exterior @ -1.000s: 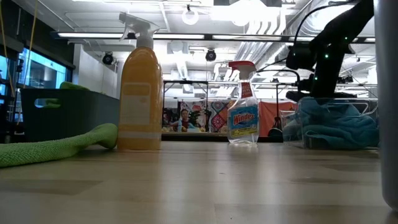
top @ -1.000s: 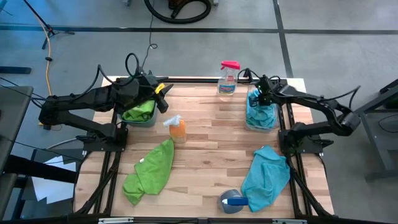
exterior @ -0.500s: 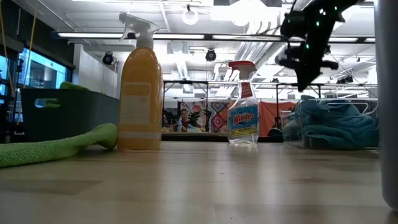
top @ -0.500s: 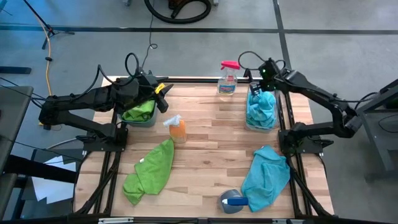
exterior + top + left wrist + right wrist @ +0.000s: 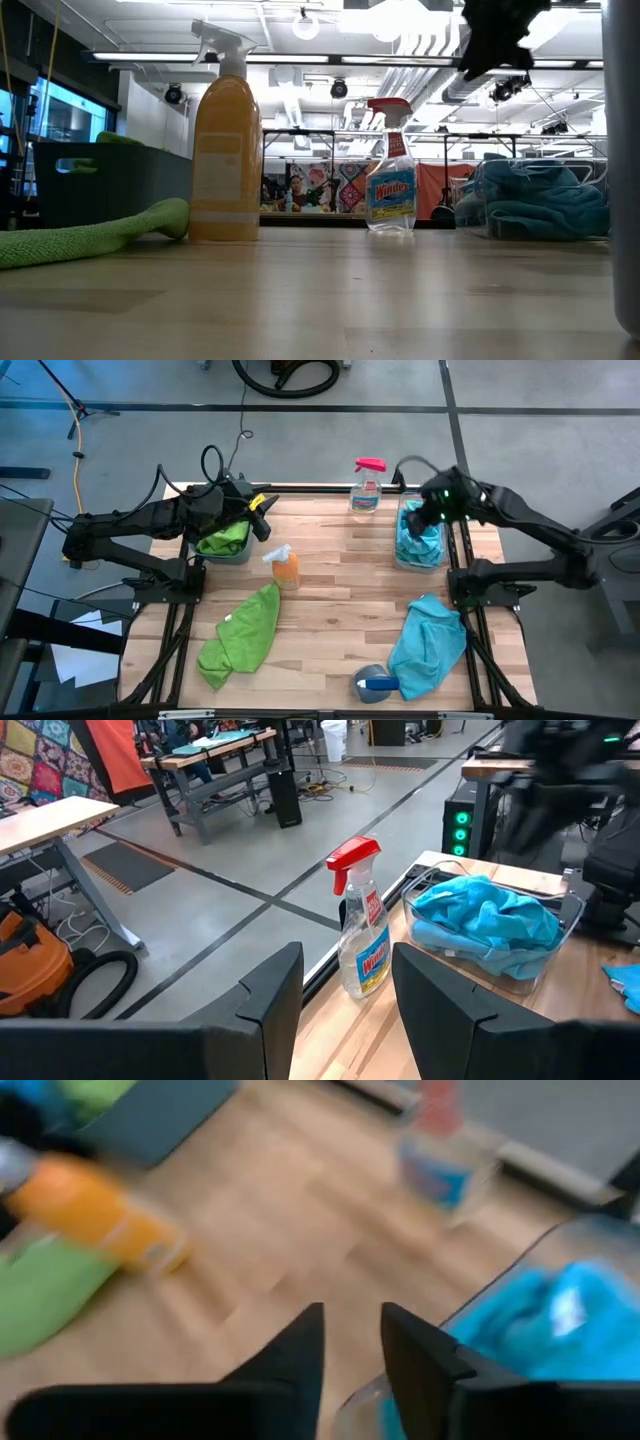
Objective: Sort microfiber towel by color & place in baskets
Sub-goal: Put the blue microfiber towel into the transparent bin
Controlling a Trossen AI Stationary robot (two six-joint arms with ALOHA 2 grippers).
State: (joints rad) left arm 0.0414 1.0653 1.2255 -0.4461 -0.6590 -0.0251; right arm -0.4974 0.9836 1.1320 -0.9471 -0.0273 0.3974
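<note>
Here the right gripper [image 5: 432, 517] hangs above the clear plastic tub [image 5: 420, 540] at the far right, jaws parted and empty — apparently a release, since a blue microfiber towel [image 5: 421, 536] lies inside. The left gripper [image 5: 262, 515], jaws apart and empty, waits over the dark teal tub [image 5: 224, 544] holding a green towel [image 5: 226, 536] — one green towel [image 5: 242, 635] and one blue towel [image 5: 427, 643] lie near.

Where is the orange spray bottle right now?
In the high view, the orange spray bottle stands left of the table's middle, between the dark green basket and the loose green towel.
</note>
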